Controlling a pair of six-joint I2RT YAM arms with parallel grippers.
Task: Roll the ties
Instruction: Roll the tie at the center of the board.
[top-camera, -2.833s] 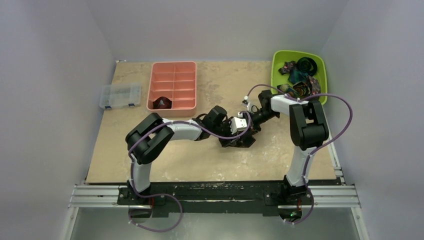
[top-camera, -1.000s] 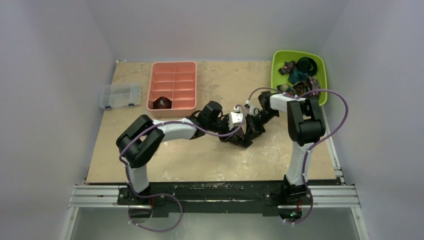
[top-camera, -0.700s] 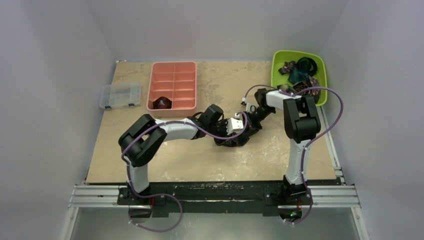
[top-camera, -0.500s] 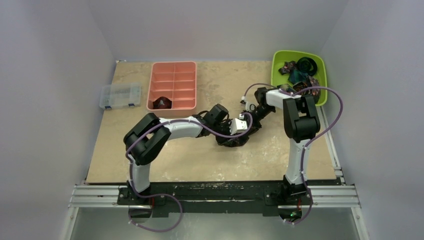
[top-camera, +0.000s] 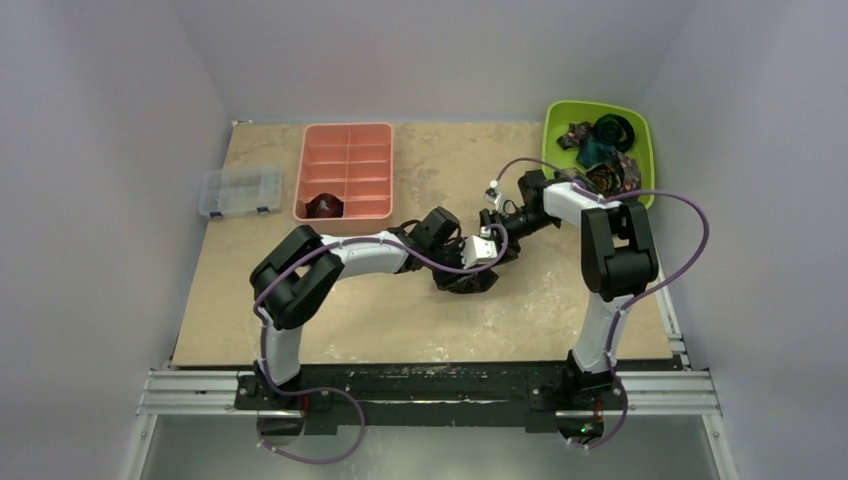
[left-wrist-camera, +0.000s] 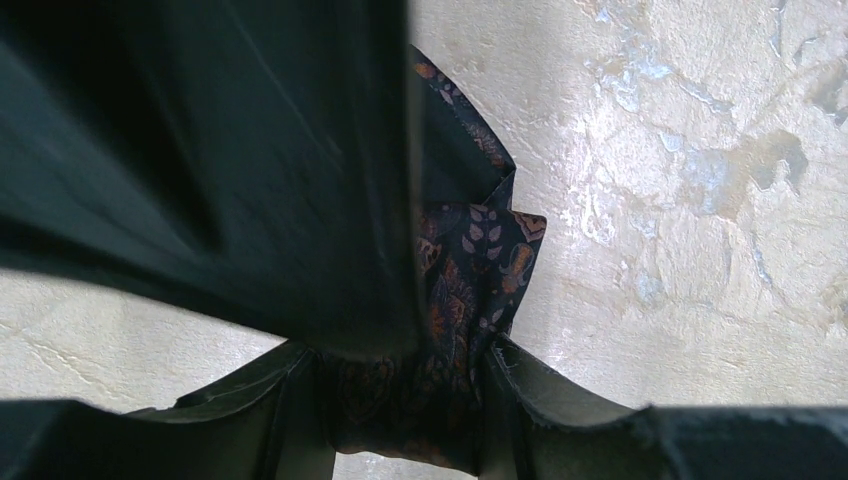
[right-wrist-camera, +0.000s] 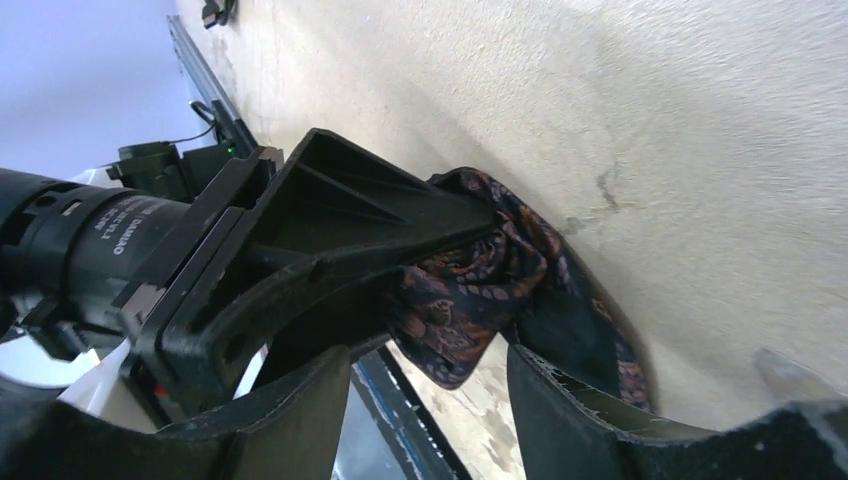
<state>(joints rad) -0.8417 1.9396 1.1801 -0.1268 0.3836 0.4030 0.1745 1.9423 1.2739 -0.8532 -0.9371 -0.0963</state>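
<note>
A dark brown-maroon patterned tie (top-camera: 463, 284) lies bunched and partly rolled on the table's middle. My left gripper (top-camera: 478, 268) is shut on it; in the left wrist view the patterned fabric (left-wrist-camera: 450, 310) fills the gap of the left gripper (left-wrist-camera: 405, 405). My right gripper (top-camera: 497, 228) hovers right at it, open. In the right wrist view the right gripper (right-wrist-camera: 428, 362) has its fingers spread apart, and the tie (right-wrist-camera: 470, 290) lies between them. Another rolled tie (top-camera: 324, 206) sits in the pink tray (top-camera: 347, 135). More ties (top-camera: 600, 155) are heaped in the green bin (top-camera: 560, 120).
A clear plastic parts box (top-camera: 239, 191) stands at the table's left edge. The pink tray has several compartments, with the coil in its near left one. The green bin sits at the back right corner, close behind the right arm's elbow.
My right gripper has opened and risen slightly, and is now closing on the tie. The left gripper keeps its hold and has stayed low over the table.
</note>
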